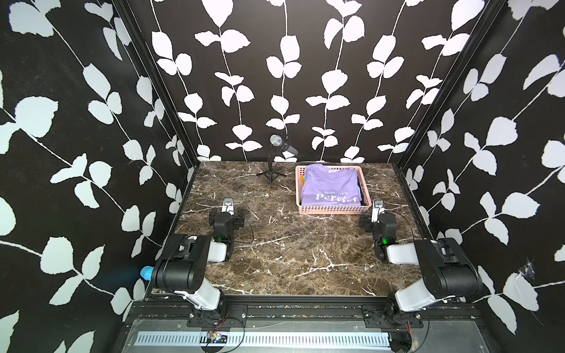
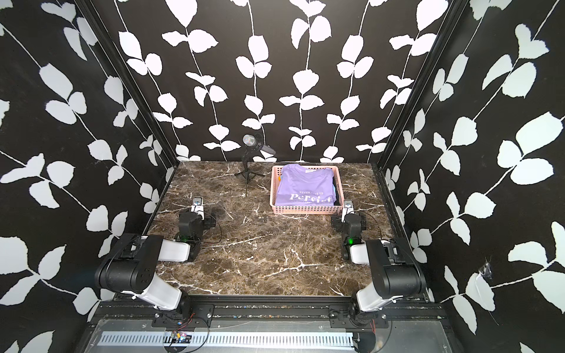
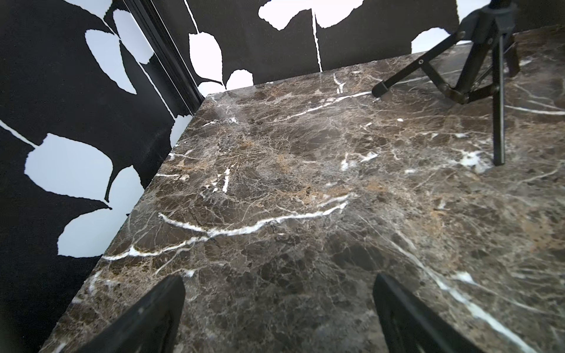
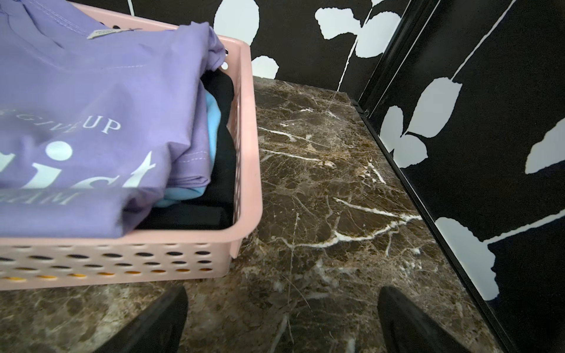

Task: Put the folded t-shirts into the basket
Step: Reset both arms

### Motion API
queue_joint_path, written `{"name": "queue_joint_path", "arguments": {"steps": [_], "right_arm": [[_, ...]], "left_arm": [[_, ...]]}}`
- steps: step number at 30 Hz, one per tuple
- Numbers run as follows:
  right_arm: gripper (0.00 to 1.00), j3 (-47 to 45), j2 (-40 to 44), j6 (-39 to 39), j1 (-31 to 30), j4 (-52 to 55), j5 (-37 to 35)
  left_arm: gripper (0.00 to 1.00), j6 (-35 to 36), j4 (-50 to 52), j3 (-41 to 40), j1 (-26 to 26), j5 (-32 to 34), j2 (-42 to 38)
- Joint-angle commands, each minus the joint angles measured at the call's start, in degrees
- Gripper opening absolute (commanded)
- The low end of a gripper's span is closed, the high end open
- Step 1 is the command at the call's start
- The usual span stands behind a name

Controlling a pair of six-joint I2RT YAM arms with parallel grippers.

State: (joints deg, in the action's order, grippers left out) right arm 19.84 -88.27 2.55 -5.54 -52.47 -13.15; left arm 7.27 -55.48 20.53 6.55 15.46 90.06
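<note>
The pink basket [image 1: 333, 210] stands at the back of the table [image 1: 290, 262], slightly right of centre, its near wall facing the robot. The folded t-shirts lie stacked inside it. On top is the purple t-shirt [image 1: 331, 187], its long axis running from the near wall toward the back wall, collar and neck label at the far end and the white "Persist" print at the near end, reading upright from the robot's side. Its near fold reaches the basket's front rim.

In the right wrist view, a light blue t-shirt [image 4: 211, 122] shows at the purple one's edge. A black t-shirt [image 4: 195, 215] lies beneath that, against the basket's side wall. Yellow cloth [image 4: 46, 277] shows through the lowest holes of the near wall.

The right gripper [image 4: 282, 288] hangs over bare table just off the basket's near right corner. Its fingers [image 4: 403, 318] are spread wide, gripping nothing and clear of the basket. The left gripper [image 3: 278, 278] is well apart on the left side of the table. Its fingers [image 3: 159, 311] are likewise fully released and empty above bare marble. A small microphone on a tripod [image 1: 276, 143] stands just left of the basket at the back.
</note>
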Motion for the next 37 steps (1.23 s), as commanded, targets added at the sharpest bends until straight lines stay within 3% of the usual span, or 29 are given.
{"name": "queue_joint_path", "arguments": {"steps": [1, 37], "right_arm": [[0.99, 0.8, 0.6, -0.7, 0.2, -1.1, -1.0], [0.99, 1.5, 0.6, -1.2, 0.9, 0.2, -0.1]], "left_arm": [[0.98, -0.9, -0.2, 0.9, -0.3, 0.5, -0.3], [0.98, -0.8, -0.3, 0.9, -0.3, 0.5, -0.3]]}}
